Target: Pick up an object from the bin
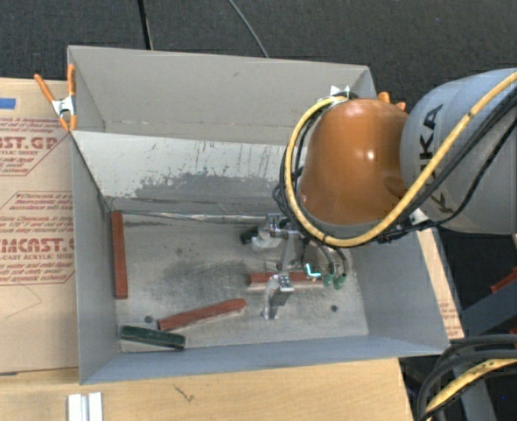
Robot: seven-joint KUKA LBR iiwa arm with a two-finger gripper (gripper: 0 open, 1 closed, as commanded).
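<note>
My gripper [269,270] hangs low over the bin floor, right of centre, under the orange cover. It stands open, with one metal fingertip [273,306] towards the front and the other [260,235] towards the back. Between them a short red bar [260,279] lies flat on the floor, its right end hidden under the gripper body. The fingers are on either side of the bar; I cannot tell whether they touch it. A longer red stick [201,315] lies on the floor just to the front left of the gripper.
Another red stick [118,254] lies along the left wall of the bin. A dark green stick [153,337] rests in the front left corner. The arm and its orange cover hide the right part of the bin.
</note>
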